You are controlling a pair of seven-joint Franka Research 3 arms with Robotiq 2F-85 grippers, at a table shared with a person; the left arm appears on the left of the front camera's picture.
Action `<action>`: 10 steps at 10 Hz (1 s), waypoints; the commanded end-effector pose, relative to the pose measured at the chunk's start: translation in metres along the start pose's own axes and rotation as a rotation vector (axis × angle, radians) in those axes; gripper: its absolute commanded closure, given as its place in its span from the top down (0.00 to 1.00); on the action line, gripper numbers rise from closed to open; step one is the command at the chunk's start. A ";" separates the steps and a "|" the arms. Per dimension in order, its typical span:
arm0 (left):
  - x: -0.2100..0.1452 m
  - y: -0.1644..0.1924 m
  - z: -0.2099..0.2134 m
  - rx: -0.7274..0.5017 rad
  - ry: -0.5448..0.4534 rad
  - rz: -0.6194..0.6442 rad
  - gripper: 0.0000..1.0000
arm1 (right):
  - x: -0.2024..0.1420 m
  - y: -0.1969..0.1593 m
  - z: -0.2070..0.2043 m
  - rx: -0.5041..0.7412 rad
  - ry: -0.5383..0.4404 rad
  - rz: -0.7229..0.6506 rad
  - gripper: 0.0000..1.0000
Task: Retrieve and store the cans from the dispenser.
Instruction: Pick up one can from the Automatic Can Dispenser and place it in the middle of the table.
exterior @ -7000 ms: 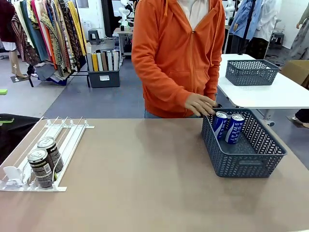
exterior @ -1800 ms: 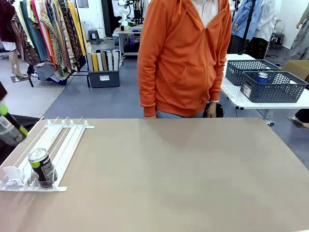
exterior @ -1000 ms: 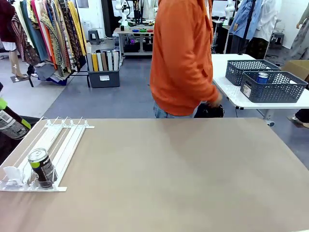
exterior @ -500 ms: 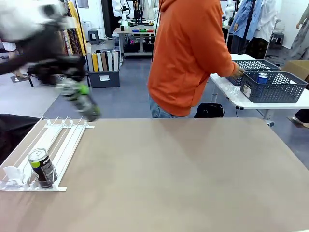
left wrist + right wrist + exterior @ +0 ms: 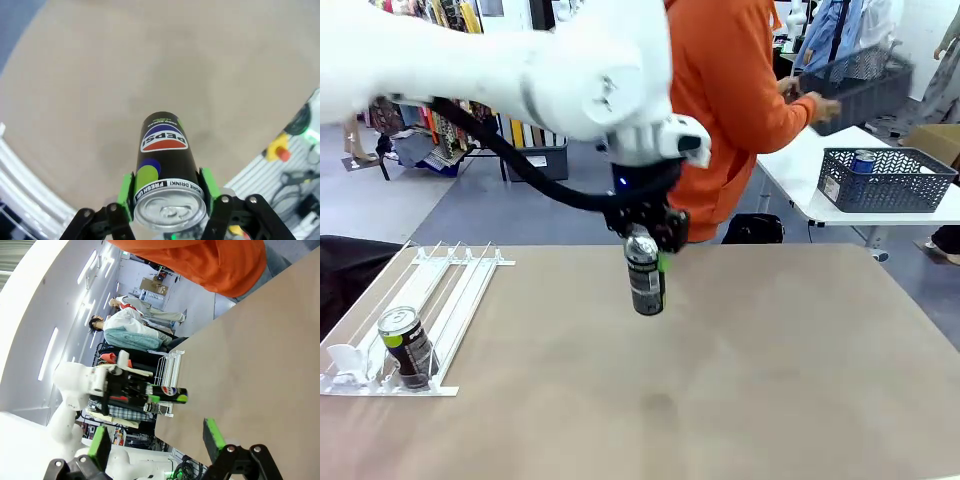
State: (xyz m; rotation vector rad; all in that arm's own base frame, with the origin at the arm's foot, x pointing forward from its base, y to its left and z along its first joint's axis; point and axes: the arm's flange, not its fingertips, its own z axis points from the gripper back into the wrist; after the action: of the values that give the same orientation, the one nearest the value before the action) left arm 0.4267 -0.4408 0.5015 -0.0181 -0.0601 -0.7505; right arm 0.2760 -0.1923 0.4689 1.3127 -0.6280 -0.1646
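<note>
Two dark cans are in view. One dark can (image 5: 645,278) is hanging upright over the middle of the counter (image 5: 770,380), seemingly clear of the surface, with its long axis vertical and its silver top uppermost. The left fingers (image 5: 125,192) are pinching it from both sides just under the rim, green pads pressing against its wall, so the can's body is pointing straight down from the grip. The left arm is reaching in from the left and across the middle.

The second dark can (image 5: 408,347) is standing at the near end of the dispenser (image 5: 450,285), on the counter's near left, well apart from the carried one. The right fingers (image 5: 212,434) are spread wide, with nothing between them.

At the far right, the person (image 5: 730,110) is holding up a grey basket (image 5: 865,88) beyond the counter. Another basket (image 5: 885,185), holding a blue can (image 5: 863,160), is sitting on a white table there.

Storing the carried can likely depends on a basket being placed on the counter's right, then the can being carried across to it. For the can in the dispenser, the left arm is nearer.
</note>
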 end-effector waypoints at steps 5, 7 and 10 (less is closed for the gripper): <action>0.035 0.030 -0.043 0.043 0.117 -0.190 0.00 | 0.003 0.004 -0.002 0.024 -0.020 -0.002 1.00; 0.040 0.031 -0.049 -0.010 0.131 -0.247 0.00 | 0.003 0.004 -0.002 0.024 -0.020 -0.002 1.00; 0.045 0.036 -0.057 -0.072 0.152 -0.236 0.00 | 0.003 0.004 -0.002 0.024 -0.020 -0.002 1.00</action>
State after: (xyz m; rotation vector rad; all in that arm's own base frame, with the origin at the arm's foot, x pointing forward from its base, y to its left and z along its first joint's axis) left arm 0.4831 -0.4510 0.4382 -0.0032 0.0905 -0.9791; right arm 0.2760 -0.1923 0.4689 1.3127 -0.6280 -0.1648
